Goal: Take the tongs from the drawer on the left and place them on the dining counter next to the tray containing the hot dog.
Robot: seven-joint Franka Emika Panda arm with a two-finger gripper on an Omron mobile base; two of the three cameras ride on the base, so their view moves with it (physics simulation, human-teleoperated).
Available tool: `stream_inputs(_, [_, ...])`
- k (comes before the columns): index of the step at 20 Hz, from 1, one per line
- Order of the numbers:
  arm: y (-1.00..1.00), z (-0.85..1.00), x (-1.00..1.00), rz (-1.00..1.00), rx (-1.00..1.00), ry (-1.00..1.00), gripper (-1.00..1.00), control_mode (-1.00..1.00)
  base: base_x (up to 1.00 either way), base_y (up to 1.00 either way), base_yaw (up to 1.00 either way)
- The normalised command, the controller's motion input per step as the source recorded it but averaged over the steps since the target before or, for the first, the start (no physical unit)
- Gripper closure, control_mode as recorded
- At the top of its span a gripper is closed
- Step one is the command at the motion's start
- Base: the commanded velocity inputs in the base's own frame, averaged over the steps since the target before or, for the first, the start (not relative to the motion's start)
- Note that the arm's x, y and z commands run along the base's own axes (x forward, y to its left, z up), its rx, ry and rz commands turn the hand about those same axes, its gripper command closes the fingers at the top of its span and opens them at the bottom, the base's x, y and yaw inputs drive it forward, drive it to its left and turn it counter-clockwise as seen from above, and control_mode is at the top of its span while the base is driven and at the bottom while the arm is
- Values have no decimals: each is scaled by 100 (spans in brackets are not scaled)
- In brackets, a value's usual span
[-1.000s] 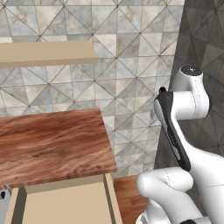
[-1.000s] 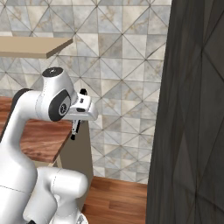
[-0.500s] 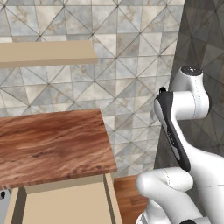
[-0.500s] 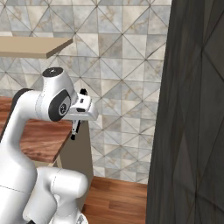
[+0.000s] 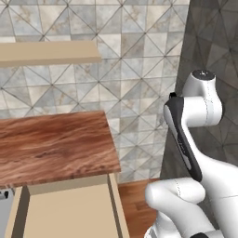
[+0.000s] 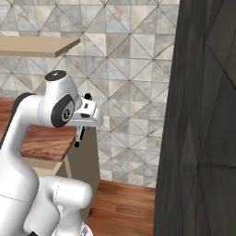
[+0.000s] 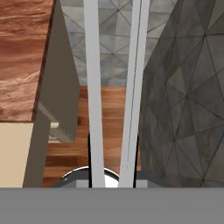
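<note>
My gripper [image 7: 113,162] is shut on the tongs [image 7: 92,87], whose two long silver arms run up the hand view from between the dark fingertips [image 7: 90,157]. From the right base view the tongs [image 6: 79,136] hang as a thin stick with a black tip below the gripper [image 6: 83,122], in the air just off the right end of the wood counter. The drawer [image 5: 65,209] stands pulled out under that counter, showing its pale plain inside [image 7: 13,153]. The dining counter, the tray and the hot dog are out of view.
A reddish-brown wood counter top [image 5: 51,144] ends at a tiled wall [image 5: 135,69], with a beige shelf [image 5: 46,53] above it. A tall dark panel [image 6: 203,120] rises close on the right. Wooden floor [image 6: 124,207] lies between cabinet and panel.
</note>
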Motion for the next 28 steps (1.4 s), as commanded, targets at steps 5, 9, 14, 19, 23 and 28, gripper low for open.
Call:
stream_inputs(5, [0, 0, 0, 0, 0, 0, 100, 100, -45, -23, 0])
stream_inputs(9, [0, 0, 0, 0, 0, 0, 100, 100, -56, -33, 0])
stream_inputs(14, [0, 0, 0, 0, 0, 0, 100, 100, -53, -44, 0])
stream_inputs(19, [0, 0, 0, 0, 0, 0, 100, 100, -59, -15, 0])
stream_inputs(23, [0, 0, 0, 0, 0, 0, 100, 100, -70, 1, 0])
stream_inputs(28, [0, 0, 0, 0, 0, 0, 100, 100, -73, 6, 0])
